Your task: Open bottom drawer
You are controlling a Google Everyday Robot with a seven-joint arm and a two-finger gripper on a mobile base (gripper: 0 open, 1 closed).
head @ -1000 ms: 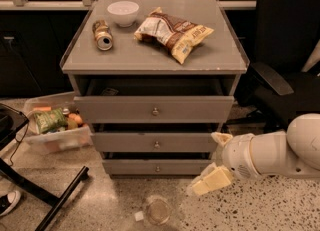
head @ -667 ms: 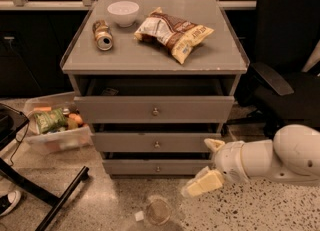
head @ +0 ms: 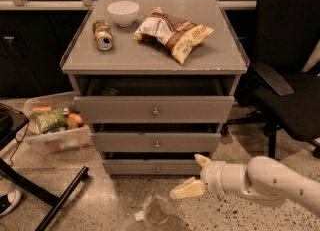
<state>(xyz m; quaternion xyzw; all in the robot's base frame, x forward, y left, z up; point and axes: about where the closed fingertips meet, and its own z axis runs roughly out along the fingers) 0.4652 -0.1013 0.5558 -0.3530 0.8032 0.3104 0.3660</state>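
Observation:
The grey cabinet (head: 155,60) has three drawers. The bottom drawer (head: 130,167) is the lowest, a plain grey front with a small round metal knob (head: 158,168); a thin dark gap shows above it. The middle drawer (head: 125,142) and the top drawer (head: 120,109) stand slightly out. My gripper (head: 195,176) hangs low, just right of the bottom drawer's knob and in front of the drawer's right end. Its two cream fingers are spread apart and hold nothing. The upper fingertip (head: 202,160) is close to the drawer front; whether it touches I cannot tell.
A clear plastic cup (head: 157,211) lies on the floor below the gripper. A black office chair (head: 290,75) stands at the right. A plastic bin of food (head: 52,125) sits at the left, with black base legs (head: 55,200) beside it. A can, a bowl and a chip bag lie on the cabinet top.
My arm has moved left, bringing the gripper closer to the bottom drawer's knob. The drawers have not moved.

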